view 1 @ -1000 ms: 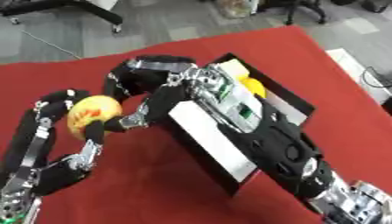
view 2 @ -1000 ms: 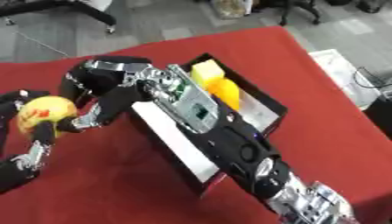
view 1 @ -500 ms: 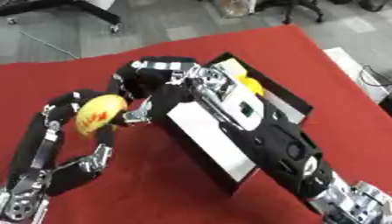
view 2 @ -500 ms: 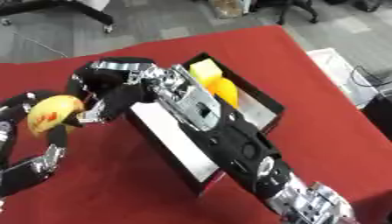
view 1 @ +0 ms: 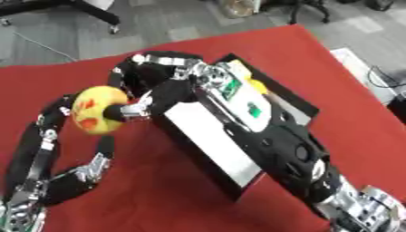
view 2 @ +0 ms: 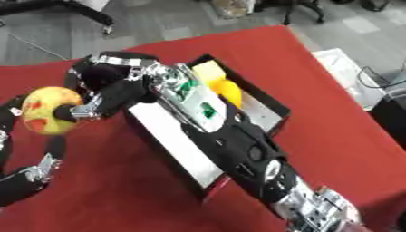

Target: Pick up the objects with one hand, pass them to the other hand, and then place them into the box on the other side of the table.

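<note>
Mid-handover above red worktop (view 1: 182,190): left hand (view 1: 55,122) opening, letting go of yellow-red fruit (view 1: 97,110), right hand (view 1: 147,97) fingers holding it. Next: left hand clear, carry to black box (view 2: 266,102) under right arm.

Matt red cloth table (view 1: 333,90), glossy yellow fruit (view 1: 99,115) (red patches), smooth black box (view 2: 262,97)

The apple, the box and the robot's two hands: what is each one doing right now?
Apple: yellow and red, held off the cloth, in the right hand.
Left hand: fingers spread open, letting go of the apple.
Right hand: reaching across, fingers holding the apple.
Box: black, open, on the red cloth, with yellow things inside.
</note>
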